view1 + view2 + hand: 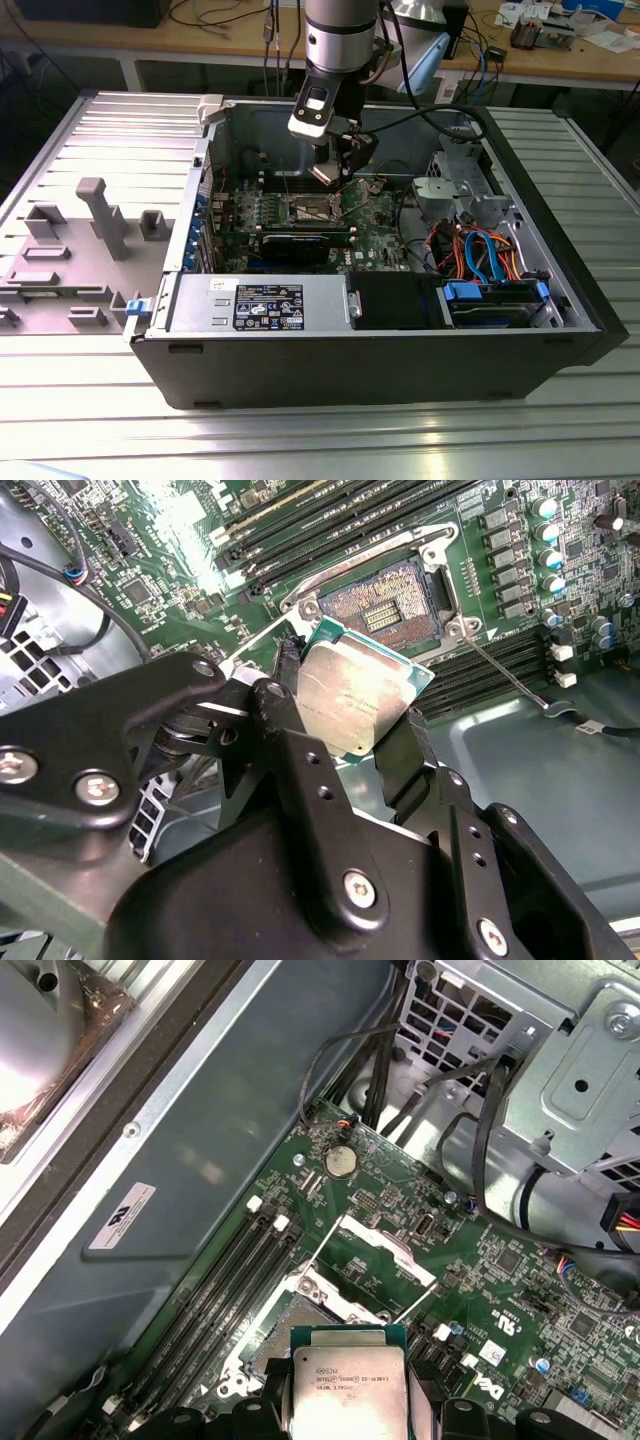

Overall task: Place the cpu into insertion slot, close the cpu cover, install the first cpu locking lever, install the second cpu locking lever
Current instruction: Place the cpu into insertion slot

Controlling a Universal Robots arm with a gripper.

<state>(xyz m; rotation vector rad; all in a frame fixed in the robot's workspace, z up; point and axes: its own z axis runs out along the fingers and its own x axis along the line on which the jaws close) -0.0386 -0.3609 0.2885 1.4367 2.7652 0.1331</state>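
Ext. view: arm (340, 40) comes down from 12 o'clock into open PC case (400, 370), which sits on slatted metal surface (300, 440). Jaws clamped on cpu (327, 174), held in air. Insertion slot (310, 208) on green board (380, 235) is bare, w/ cpu at approx. 12–1 o'clock of it and clear of it. Cpu cover (375, 188) swung open at approx. 2 o'clock of slot. Black graphics card (300, 243) at 6 o'clock of slot, power supply (260, 305) at 7. Grey fixture (100, 215) at 9 o'clock of case, on ext. view's left.

2nd wrist view: cpu (355, 695) gripped on two opposite edges by black fingers (400, 750), metal top facing cam, tilted. Insertion slot (385, 605) lies beyond it w/ contact field exposed, nothing seated. Thin wire lever (505, 675) unhooked, angled away from socket corner. Memory slots (330, 520) run alongside socket.

1st wrist view: cpu (347, 1385) nearest cam, partly hiding insertion slot (275, 1325). Cpu cover (385, 1250) folded back past socket's far edge. Coin cell (340, 1161) farther along board; drive cage (580, 1080) off board.
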